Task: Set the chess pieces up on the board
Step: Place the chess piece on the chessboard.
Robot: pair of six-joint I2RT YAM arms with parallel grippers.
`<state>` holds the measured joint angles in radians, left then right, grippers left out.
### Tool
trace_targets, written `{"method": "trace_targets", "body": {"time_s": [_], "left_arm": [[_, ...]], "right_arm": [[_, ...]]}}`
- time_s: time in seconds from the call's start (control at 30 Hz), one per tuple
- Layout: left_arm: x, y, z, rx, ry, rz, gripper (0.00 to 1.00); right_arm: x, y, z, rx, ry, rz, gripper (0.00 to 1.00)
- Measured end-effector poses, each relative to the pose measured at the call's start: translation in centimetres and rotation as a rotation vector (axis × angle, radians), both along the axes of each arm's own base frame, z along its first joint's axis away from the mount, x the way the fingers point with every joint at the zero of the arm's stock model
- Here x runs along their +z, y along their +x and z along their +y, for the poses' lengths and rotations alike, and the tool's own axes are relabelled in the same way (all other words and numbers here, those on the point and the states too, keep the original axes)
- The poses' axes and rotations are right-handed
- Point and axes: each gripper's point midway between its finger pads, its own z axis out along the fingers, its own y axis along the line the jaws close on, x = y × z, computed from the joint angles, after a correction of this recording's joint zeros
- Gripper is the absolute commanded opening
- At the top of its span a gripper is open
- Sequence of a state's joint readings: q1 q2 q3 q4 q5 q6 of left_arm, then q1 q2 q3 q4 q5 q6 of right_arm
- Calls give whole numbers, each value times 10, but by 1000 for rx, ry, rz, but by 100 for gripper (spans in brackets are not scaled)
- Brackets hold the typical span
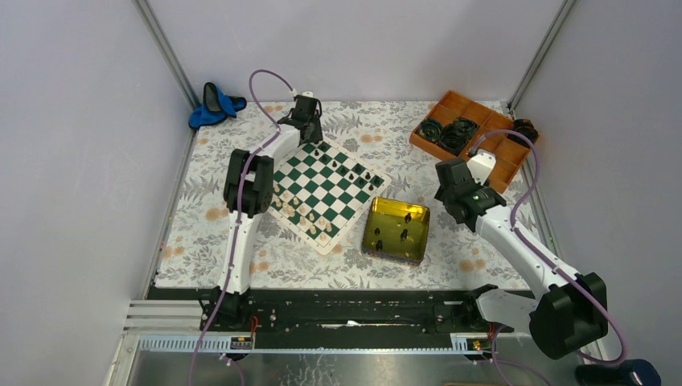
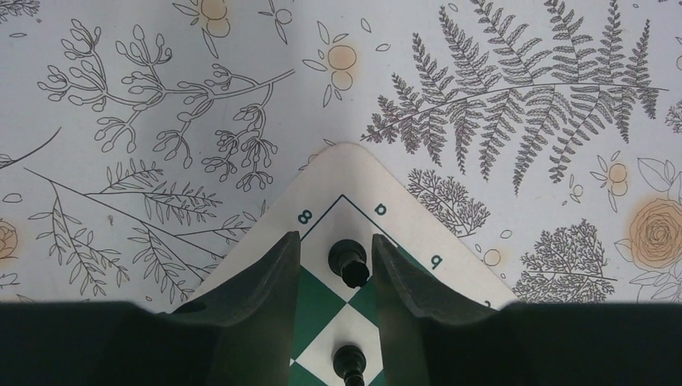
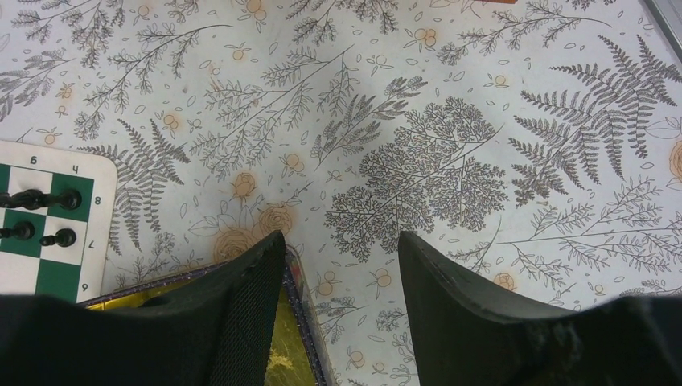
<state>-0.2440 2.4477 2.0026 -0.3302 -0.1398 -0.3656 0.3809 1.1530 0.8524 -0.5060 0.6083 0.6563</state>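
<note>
Here a black chess piece stands between the left gripper's slightly parted jaws, on the board's corner square (right gripper spread, empty); rising off-centre could clip and topple it.

Your left arm stretches toward 12 o'clock, left end effector pointing down, jaws slightly parted. Right arm leans toward 10 o'clock, right end effector jaws wide apart.
</note>
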Motion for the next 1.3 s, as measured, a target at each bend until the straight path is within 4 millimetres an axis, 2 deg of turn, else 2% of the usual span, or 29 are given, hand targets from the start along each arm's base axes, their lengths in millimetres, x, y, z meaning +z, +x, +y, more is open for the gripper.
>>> {"method": "trace_targets", "body": {"time_s": [0.17,0.37,0.5,0.6,0.7,0.8,0.87,0.93,1.03,1.17,1.3], "left_arm": [[4,2,0,3,-1,-9,53],[9,5,2,16,6,-21,57],[24,5,3,22,7,-41,63],[58,5,4,24,-3,-86,63],[108,-2,5,23,-22,-157,64],[161,-21,2,16,-37,-230,64],[188,-36,-4,5,-38,-272,64],[204,-55,-19,-24,-31,-293,64],[209,-90,-69,-129,-11,-293,64],[183,-143,-144,-314,30,-236,63],[160,-189,-187,-457,69,-172,62]], "right_arm": [[3,2,1,5,-2,-6,61],[6,5,1,13,-4,-16,61],[7,7,2,20,-6,-20,61],[8,10,5,30,-2,-19,62],[7,12,7,40,-2,-13,62],[2,13,8,48,-7,5,63],[-1,14,9,52,-9,17,63],[-5,14,12,60,-2,30,64],[-9,14,16,79,15,43,64],[-9,15,21,95,37,43,64],[-9,14,20,86,39,39,63]]}}
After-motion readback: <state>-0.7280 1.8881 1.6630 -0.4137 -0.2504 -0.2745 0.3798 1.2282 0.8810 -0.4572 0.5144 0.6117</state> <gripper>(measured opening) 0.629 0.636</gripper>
